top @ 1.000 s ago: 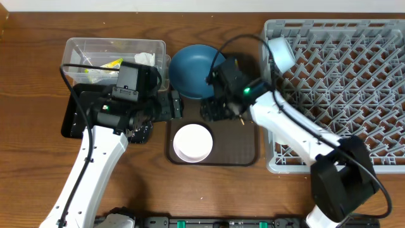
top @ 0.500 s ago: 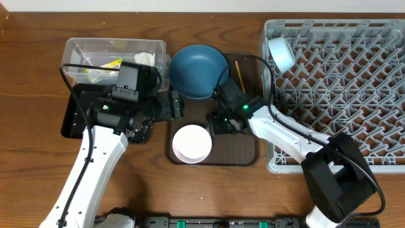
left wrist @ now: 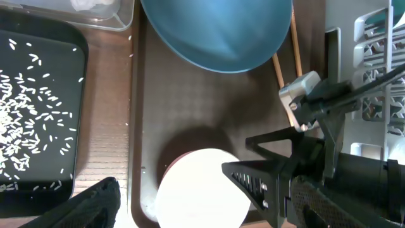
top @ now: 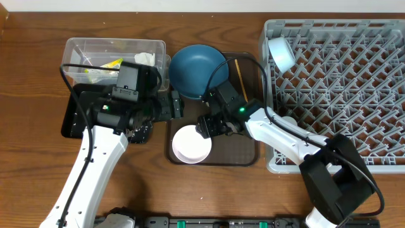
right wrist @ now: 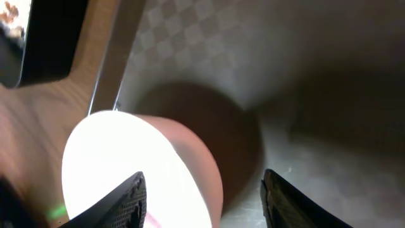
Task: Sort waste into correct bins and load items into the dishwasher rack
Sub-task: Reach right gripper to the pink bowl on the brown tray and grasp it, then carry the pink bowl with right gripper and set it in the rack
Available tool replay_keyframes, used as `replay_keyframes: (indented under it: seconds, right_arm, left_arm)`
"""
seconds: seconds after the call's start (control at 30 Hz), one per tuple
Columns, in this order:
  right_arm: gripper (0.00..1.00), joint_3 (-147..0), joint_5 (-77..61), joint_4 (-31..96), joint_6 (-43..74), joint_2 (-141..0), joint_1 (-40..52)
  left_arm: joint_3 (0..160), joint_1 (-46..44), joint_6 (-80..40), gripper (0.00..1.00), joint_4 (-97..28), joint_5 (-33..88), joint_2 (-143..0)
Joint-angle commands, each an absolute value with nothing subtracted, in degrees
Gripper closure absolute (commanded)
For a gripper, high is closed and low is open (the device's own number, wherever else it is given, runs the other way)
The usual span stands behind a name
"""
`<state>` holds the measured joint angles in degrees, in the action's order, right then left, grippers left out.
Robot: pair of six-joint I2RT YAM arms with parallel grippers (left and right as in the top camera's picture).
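The white bowl (top: pixel 192 143) (left wrist: pixel 199 190) (right wrist: pixel 120 164) sits on the brown serving tray (top: pixel 237 152). My right gripper (top: pixel 205 126) (right wrist: pixel 202 197) stands open astride the bowl's near rim, one finger over its inside and one outside. My left gripper (top: pixel 174 104) (left wrist: pixel 202 212) hangs open above the tray's left edge, holding nothing. A large dark blue bowl (top: pixel 197 69) (left wrist: pixel 215 31) rests at the tray's back. Chopsticks (top: pixel 239 73) (left wrist: pixel 294 44) lie beside the blue bowl. A small white cup (top: pixel 280 54) is in the grey rack (top: pixel 342 95). Rice (left wrist: pixel 28 120) is scattered in the black tray (top: pixel 71 117).
The clear box (top: pixel 95 50) at back left holds a yellow wrapper (top: pixel 111 64) and white tissue (top: pixel 144 58). The rack's wall runs close along the serving tray's right side. My two arms are near each other over the serving tray.
My right gripper has come away from the blue bowl, moving toward me and down to the white bowl's rim, with its jaws a little narrower. The left arm has stayed still.
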<state>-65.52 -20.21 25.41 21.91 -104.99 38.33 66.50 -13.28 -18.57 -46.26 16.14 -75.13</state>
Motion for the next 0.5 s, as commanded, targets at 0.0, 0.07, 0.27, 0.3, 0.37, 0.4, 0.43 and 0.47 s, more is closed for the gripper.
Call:
replay_keyframes:
  seconds: [0.0,0.07,0.27,0.3,0.37,0.4,0.43,0.47]
  right_arm:
    - [0.47,-65.5,-21.5,27.2,18.6,-105.3,38.3]
    - [0.48,-65.5,-20.5,28.9,18.6,-105.4,38.2]
    - [0.59,-65.5,-19.9,29.8,21.0,-107.3,38.2]
    - [0.61,-65.5,-19.9,29.8,21.3,-107.7,38.2]
    - [0.64,-65.5,-19.9,29.8,21.9,-108.0,38.0]
    - [0.67,-65.5,-19.9,29.8,22.3,-108.0,37.9]
    - [0.69,-65.5,-19.9,29.8,22.3,-108.1,37.8]
    - [0.72,-65.5,-19.9,29.7,22.5,-108.4,37.8]
  left_arm:
    - [67.7,-13.1,-18.1,0.12,-46.4,15.8,-74.9]
    - [67.7,-13.1,-18.1,0.12,-46.4,15.8,-74.9]
    - [67.7,-13.1,-18.1,0.12,-46.4,15.8,-74.9]
    - [67.7,-13.1,-18.1,0.12,-46.4,15.7,-74.9]
    - [67.7,-13.1,-18.1,0.12,-46.4,15.7,-74.9]
    - [67.7,-13.1,-18.1,0.12,-46.4,15.8,-74.9]
    - [67.7,-13.1,-18.1,0.12,-46.4,15.7,-74.9]
    - [67.7,-13.1,-18.1,0.12,-46.4,15.8,-74.9]
